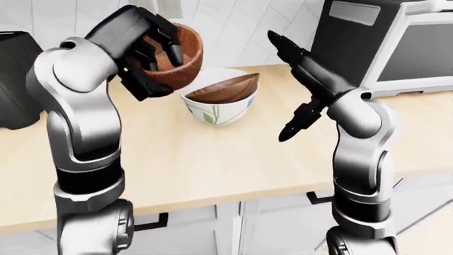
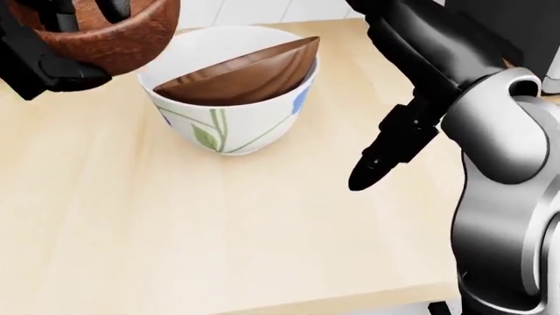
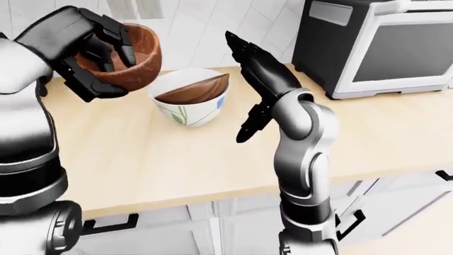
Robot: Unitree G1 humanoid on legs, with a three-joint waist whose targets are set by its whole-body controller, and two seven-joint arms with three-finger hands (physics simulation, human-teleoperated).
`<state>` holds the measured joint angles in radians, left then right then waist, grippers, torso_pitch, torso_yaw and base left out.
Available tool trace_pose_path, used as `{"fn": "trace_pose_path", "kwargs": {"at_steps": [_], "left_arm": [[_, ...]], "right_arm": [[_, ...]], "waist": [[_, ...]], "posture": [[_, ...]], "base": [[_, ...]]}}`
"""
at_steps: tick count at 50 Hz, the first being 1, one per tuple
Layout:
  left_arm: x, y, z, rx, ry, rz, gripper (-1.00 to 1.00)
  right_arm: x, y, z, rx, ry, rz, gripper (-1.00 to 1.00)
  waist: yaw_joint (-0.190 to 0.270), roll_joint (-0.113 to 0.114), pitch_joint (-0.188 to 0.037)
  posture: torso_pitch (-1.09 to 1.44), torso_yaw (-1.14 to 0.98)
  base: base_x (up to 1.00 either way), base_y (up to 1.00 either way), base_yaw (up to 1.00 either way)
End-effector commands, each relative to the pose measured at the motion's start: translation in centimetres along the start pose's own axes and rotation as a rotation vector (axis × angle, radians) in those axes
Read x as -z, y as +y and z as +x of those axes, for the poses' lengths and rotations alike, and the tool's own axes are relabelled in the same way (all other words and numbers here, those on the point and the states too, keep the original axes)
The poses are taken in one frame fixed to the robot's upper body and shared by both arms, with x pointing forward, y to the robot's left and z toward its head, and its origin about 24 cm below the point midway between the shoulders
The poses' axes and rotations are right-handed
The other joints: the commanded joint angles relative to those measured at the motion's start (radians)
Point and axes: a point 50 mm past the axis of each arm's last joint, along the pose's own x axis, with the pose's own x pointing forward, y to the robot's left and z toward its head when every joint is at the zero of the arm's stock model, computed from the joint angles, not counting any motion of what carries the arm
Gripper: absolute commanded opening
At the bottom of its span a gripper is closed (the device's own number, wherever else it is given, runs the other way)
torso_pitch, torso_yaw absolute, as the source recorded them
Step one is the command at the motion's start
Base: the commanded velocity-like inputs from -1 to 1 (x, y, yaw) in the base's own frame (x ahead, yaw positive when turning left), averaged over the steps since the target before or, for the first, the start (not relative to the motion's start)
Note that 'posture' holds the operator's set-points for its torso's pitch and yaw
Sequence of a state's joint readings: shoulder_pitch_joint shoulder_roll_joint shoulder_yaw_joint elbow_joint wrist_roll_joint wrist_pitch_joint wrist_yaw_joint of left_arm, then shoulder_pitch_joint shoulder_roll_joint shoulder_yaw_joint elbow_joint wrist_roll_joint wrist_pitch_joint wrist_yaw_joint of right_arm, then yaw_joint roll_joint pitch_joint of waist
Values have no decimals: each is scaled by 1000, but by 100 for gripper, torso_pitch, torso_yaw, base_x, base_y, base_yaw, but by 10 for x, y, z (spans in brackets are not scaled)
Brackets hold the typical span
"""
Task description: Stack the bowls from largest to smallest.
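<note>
Left hand (image 1: 145,50) had its fingers wrapped over the rim of a small brown wooden bowl (image 1: 177,56), held up in the air just left of and above the white leaf-pattern bowl (image 1: 219,109) on the wooden counter (image 1: 212,159). A second brown bowl (image 2: 241,75) sat tilted inside the white one, one edge riding high toward the right of the head view, not seated flat. Right hand (image 3: 251,56) hung empty over the counter to the right of the white bowl, fingers spread and extended, touching nothing. Step looked like placing the held bowl on the stack; doing it well probably meant centring over the white bowl, levelling the held bowl so its mouth faced up, and lowering slow, since the tilted inner bowl could rock or tip the new one off. Right hand could likely steady the white bowl. Hard to judge: relative size of the two brown bowls, as the held one was cut off at the top of the head view and partly covered by fingers; how deep the inner bowl sat; dark appliance (image 1: 14,79) at far left cropped
</note>
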<state>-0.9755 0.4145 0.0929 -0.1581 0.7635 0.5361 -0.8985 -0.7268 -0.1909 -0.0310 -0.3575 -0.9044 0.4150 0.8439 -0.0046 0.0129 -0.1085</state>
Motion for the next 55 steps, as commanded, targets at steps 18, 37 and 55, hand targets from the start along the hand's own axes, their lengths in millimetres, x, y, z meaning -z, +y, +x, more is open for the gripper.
{"fn": "trace_pose_path", "kwargs": {"at_steps": [18,37,55], "left_arm": [[-47,11,66,-80,-104,-35,-100],[-53,-29,84,38,-118,-239,-100],[-39,-48,101,52,-84,-303,-100]], "right_arm": [[-3,-31,1,88,-30,-18,100],[-7,-38,-2,110,-44,5,100],[-8,-32,3,100,-53,17,100]], "waist": [[-5,-14,-18],[-9,-15,-20],[-5,-16,-27]], "posture": [[-20,0],[-20,0],[-20,0]], "base": [[0,0,0],[0,0,0],[0,0,0]]}}
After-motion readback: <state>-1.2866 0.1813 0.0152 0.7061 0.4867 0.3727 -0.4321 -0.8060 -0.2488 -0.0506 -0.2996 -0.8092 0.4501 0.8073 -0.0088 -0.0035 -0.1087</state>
